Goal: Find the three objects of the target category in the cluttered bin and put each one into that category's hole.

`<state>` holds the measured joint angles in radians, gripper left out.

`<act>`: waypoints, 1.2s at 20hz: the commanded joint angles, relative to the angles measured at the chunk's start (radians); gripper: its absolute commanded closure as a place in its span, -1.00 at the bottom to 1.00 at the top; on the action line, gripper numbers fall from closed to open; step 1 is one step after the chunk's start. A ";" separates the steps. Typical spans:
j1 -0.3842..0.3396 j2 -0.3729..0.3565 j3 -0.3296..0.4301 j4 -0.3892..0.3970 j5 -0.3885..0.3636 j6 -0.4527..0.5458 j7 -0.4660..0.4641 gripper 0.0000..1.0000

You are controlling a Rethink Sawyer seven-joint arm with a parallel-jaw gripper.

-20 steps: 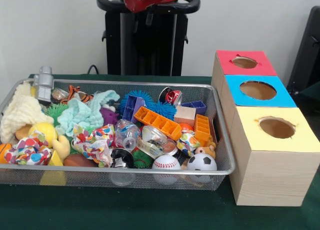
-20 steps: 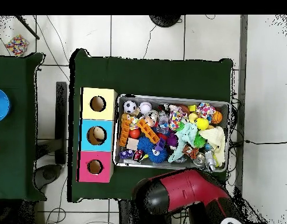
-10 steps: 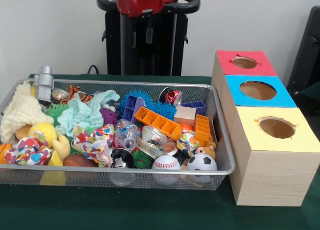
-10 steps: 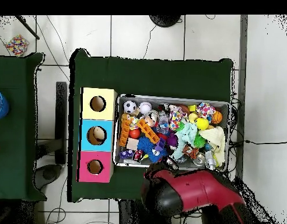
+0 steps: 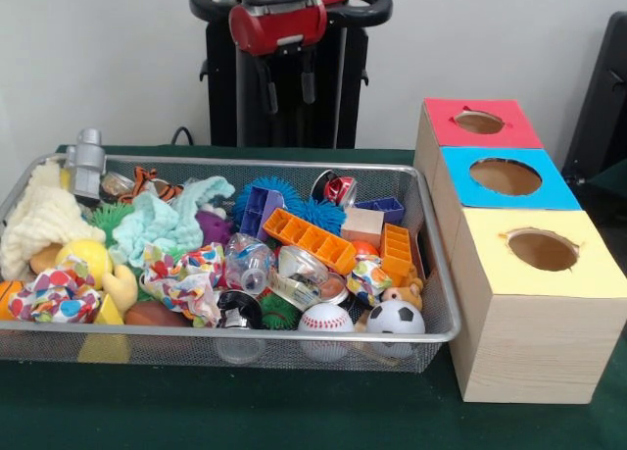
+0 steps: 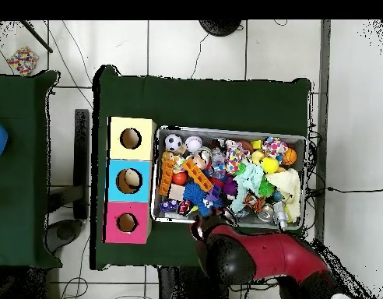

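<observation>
Hanging high at the far side of the bench (image 5: 294, 411), the claw (image 5: 286, 85) showed 2 dark fingers (image 5: 266, 89) pointing straight down with a clear gap between them, open and holding nothing. Compared with the frame 0.5 s earlier, the red wrist housing had dropped lower in the front view and the fingers reached further down, though they were well above the wire bin (image 5: 431, 264). Nothing in the bin had shifted. The bin's long axis ran left to right across this view. 2 dotted paper wads lay near its front left: 1 (image 5: 57, 295) close to the left end, another (image 5: 186, 278) beside a clear plastic cup (image 5: 250, 264). A 3rd wad (image 5: 368, 276) sat towards the right end, just behind a soccer ball (image 5: 395, 318). To the right of the bin stood the yellow-topped box, its round hole (image 5: 542, 249) facing straight up.

From overhead, the red arm (image 6: 261, 257) had advanced since the earlier frame, its head now at the bin's (image 6: 230, 131) edge nearest the robot; the claw itself could not be made out there. Here too the bin ran lengthwise left to right. The yellow box's hole (image 6: 131, 138) lay just left of the bin.
</observation>
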<state>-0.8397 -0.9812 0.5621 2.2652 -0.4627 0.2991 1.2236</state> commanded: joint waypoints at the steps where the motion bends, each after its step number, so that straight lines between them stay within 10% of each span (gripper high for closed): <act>1: 0.017 0.028 -0.026 0.014 0.021 0.118 0.100 -1.00; 8: 0.030 -0.043 -0.054 -0.069 -0.074 0.173 0.037 -1.00; 24: 0.176 -0.049 -0.406 -0.059 -0.014 0.161 0.345 -1.00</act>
<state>-0.6823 -1.0489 0.2935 2.2647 -0.4814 0.3954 1.2431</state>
